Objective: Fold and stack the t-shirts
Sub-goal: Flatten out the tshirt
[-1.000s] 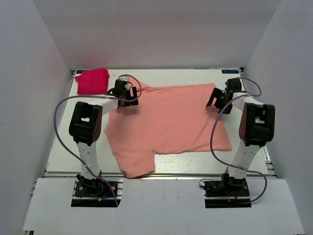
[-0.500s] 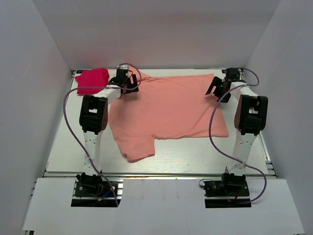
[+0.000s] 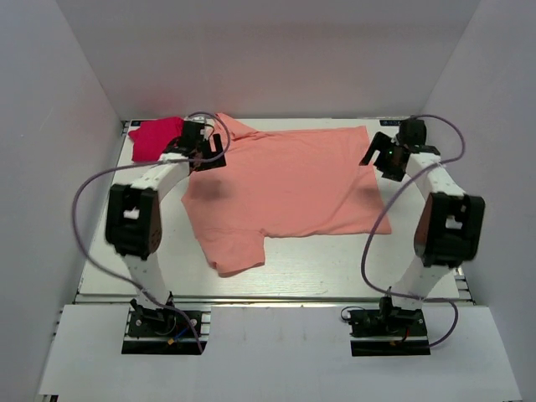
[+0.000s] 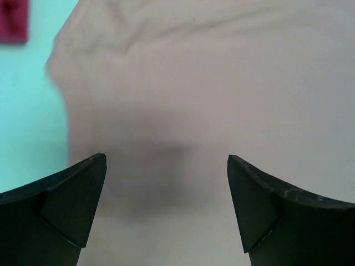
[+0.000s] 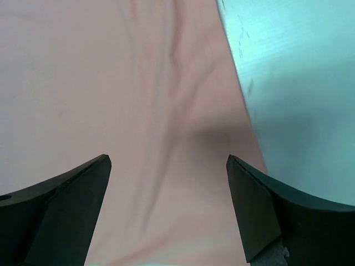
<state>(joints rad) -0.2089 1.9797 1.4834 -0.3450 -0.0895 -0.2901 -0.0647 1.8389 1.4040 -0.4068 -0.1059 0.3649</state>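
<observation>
At the far left corner of the desk (image 3: 109, 243) I see the red t-shirt (image 3: 155, 138), a small folded bundle; on my left wrist feed it is only a dark red patch at the top left (image 4: 12, 19).

Just to its right is my left end effector (image 3: 205, 155), over the far left part of the pink t-shirt (image 3: 289, 188). On the wrist feed its fingers (image 4: 66, 205) are spread wide (image 4: 166, 166). The pink cloth (image 4: 222, 83) lies below them with a soft shadow on it, and a strip of bare desk (image 4: 28, 111) shows at the left. The tips do not touch the cloth.

The pink t-shirt lies opened out flat across the middle of the desk. One sleeve sticks out toward the near left, and there are a few shallow wrinkles.

At the far right, my right end effector (image 3: 383, 162) sits above the shirt's right edge. Its wrist feed shows the fingers (image 5: 61, 210) spread apart (image 5: 169, 163). Creased pink cloth (image 5: 111, 83) is under them, and bare desk (image 5: 299, 83) lies to the right of the hem.
</observation>
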